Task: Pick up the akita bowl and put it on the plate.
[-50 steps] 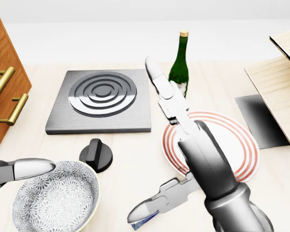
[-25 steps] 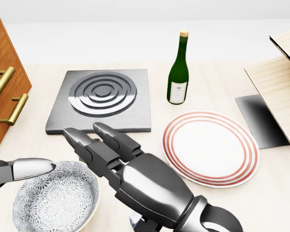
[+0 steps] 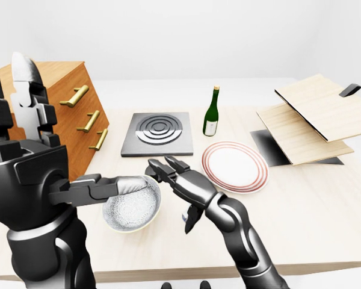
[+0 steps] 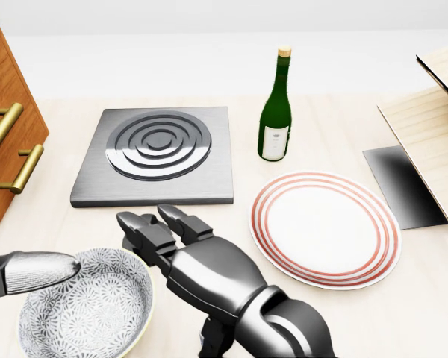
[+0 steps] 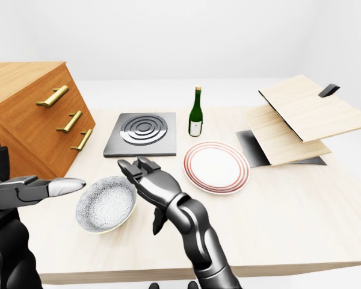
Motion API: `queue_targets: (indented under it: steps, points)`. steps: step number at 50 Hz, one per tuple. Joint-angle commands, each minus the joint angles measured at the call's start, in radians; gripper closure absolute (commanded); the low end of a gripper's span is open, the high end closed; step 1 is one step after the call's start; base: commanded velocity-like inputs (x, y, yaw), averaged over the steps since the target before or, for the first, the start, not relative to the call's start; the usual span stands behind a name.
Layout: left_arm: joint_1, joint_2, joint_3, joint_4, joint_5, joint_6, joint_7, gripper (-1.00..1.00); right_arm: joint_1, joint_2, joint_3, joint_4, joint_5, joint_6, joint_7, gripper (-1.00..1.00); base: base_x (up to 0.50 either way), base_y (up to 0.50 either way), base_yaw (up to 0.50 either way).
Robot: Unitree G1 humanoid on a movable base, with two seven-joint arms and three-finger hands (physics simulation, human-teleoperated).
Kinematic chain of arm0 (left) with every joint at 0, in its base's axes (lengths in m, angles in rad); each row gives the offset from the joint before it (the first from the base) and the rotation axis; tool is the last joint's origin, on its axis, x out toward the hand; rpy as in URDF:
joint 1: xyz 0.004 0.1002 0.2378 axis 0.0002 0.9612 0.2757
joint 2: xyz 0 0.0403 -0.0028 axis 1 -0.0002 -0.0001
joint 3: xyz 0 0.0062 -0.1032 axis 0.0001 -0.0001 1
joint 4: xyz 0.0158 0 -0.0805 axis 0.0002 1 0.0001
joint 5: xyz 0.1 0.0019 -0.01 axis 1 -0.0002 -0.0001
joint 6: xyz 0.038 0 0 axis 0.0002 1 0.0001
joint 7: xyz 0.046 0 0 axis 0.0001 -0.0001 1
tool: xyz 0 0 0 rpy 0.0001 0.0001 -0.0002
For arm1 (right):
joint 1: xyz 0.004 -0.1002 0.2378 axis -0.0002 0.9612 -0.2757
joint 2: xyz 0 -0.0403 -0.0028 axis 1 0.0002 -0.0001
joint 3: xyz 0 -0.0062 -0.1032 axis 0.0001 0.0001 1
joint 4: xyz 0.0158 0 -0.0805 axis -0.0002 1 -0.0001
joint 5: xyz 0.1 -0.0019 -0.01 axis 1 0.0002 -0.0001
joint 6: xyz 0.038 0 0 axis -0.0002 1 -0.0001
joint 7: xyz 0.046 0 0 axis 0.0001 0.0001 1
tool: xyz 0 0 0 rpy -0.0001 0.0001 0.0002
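The akita bowl [image 4: 86, 309], white with a fine grey pattern, rests on the table at the bottom left of the head view. The red-ringed white plate [image 4: 325, 227] lies empty to its right. My right hand [image 4: 158, 227] hovers open just right of the bowl's rim, fingers stretched toward the stove plate and thumb hanging down, holding nothing. My left hand [image 4: 31, 272] reaches in from the left, open, with a fingertip [image 4: 60, 267] over the bowl's left rim. Whether it touches the bowl I cannot tell.
A grey stove plate [image 4: 157, 153] with rings lies above the bowl, and a green wine bottle [image 4: 275, 112] stands above the plate. A wooden drawer cabinet [image 4: 4, 127] fills the left edge. Stacked wooden boards [image 4: 433, 134] and a dark mat [image 4: 399, 183] sit at the right.
My right hand swung from over the plate down and left to beside the bowl, hiding the black knob. The left hand dropped slightly. The bowl and plate stayed put.
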Motion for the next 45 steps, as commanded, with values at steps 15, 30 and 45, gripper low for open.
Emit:
queue_targets:
  steps: [15,30,45]
  points:
    - [-0.088,-0.028,-0.111,-0.086,-0.022,0.000,0.026,-0.98,0.017,0.205,0.338,0.090,-0.312,0.000,-0.143,-1.00,0.00,0.00,0.00]
    - [-0.082,-0.017,-0.076,-0.072,-0.075,0.000,0.056,-0.98,0.034,0.165,0.325,0.214,-0.377,0.000,-0.235,-1.00,0.00,0.00,0.00]
    - [-0.076,-0.006,-0.060,-0.084,-0.091,0.000,0.065,-0.99,0.002,0.147,0.259,0.439,-0.515,0.000,-0.433,-1.00,0.00,0.00,0.00]
